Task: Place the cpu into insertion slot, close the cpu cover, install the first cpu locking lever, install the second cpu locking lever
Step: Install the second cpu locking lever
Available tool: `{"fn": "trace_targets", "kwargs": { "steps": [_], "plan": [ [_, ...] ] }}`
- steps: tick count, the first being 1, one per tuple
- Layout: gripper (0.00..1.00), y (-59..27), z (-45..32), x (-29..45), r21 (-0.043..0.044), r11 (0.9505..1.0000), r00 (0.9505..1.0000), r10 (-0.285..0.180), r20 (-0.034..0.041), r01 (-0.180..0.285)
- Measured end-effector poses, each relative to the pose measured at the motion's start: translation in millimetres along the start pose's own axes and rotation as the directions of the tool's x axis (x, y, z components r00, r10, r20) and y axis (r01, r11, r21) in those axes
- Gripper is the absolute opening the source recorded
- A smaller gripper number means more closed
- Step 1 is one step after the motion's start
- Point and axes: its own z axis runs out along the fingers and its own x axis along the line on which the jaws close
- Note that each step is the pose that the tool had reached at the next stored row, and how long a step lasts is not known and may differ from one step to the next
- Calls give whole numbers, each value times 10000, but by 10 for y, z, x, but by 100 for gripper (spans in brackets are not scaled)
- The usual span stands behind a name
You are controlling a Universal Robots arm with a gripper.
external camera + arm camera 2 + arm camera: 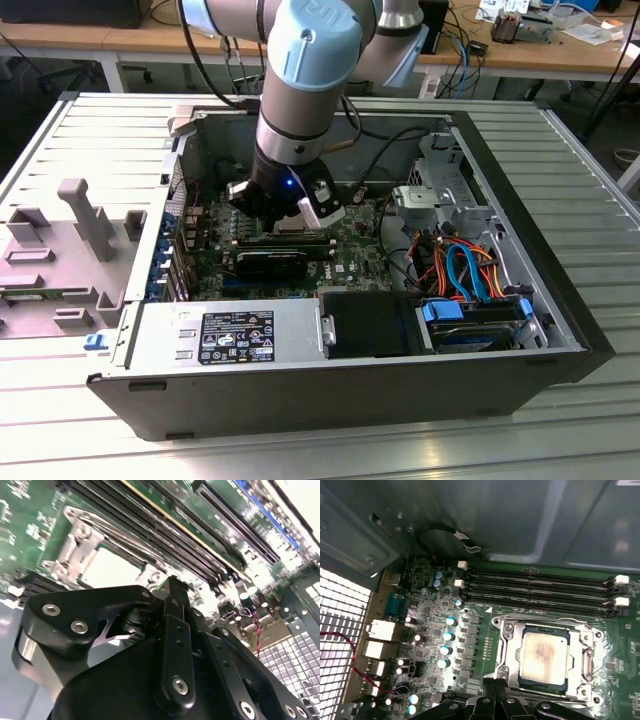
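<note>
The cpu [543, 656], a silver-grey square chip, lies flat in the insertion slot [506, 652] on the green motherboard. It shows bright in the second wrist view too, cpu [107, 567]. The cpu cover [545, 630], a thin silver frame, lies down around the chip. A thin wire lever [547, 621] runs along the socket's side nearest the memory slots. My gripper [497, 684] hangs just off the socket's edge, fingertips together and holding nothing. In the exterior view the gripper [290, 215] reaches down into the open computer case, over the motherboard.
Long black memory slots [540, 587] run beside the socket. A black card [270, 262] lies near the gripper. The power supply [225, 335] sits at the case front. Drive bays with blue and orange cables [470, 275] are at the exterior view's right. Case walls [180, 190] ring the board.
</note>
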Motion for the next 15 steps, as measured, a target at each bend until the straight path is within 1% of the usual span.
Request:
{"fn": "trace_targets", "kwargs": {
  "steps": [1,2,4,5,6,7,8,9,10,12,15],
  "plan": [
    [11,-3,-5,-25,90,10000,10000,37,-21,-36],
    [11,-5,-8,-44,157,9998,10000,73,-29,-73],
    [11,-10,-13,-80,496,9986,9998,175,-61,-172],
    [11,-12,-16,-93,714,9972,9997,227,-83,-221],
    [11,-13,-18,-103,899,9956,9996,271,-99,-261],
    [11,-15,-20,-123,1252,9916,9993,350,-127,-332],
    [11,-16,-22,-134,1443,9889,9991,392,-144,-367],
    [11,-15,-26,-145,1579,9867,9990,422,-155,-392],
    [11,-6,-35,-161,1734,9839,9988,461,-165,-425],
    [11,23,-53,-175,1822,9822,9987,485,-172,-446],
    [11,86,-90,-191,1925,9802,9986,505,-181,-461]
  ]
}}
